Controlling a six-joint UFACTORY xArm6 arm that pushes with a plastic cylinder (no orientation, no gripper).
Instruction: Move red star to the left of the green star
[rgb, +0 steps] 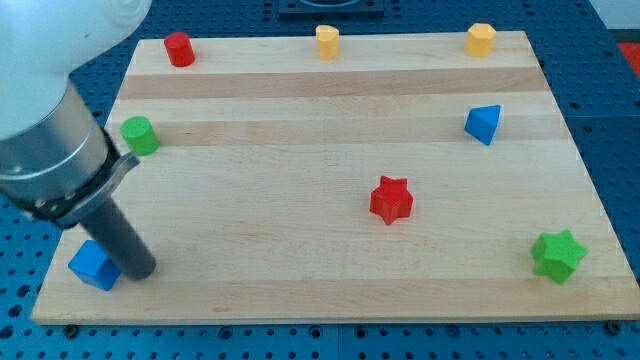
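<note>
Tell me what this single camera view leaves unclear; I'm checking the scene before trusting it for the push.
- My tip: whether it touches the blue cube-like block is unclear; the dark rod overlaps that block's right side.
- Arm body: cut off by the view's left and top edges.
- Dark object above the wooden board: cut off by the view's top edge.
- Two yellow blocks: too small to name their shapes.

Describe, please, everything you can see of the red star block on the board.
The red star is a small, chunky block with a star-shaped top face and short blunt points, in a solid glossy red that looks like painted wood or plastic. It lies flat on the pale wooden board, right of centre in the view. Nothing touches it: the green star sits apart toward the view's lower right, the blue block above and to its right, and my tip is far off near the view's lower left.
</note>
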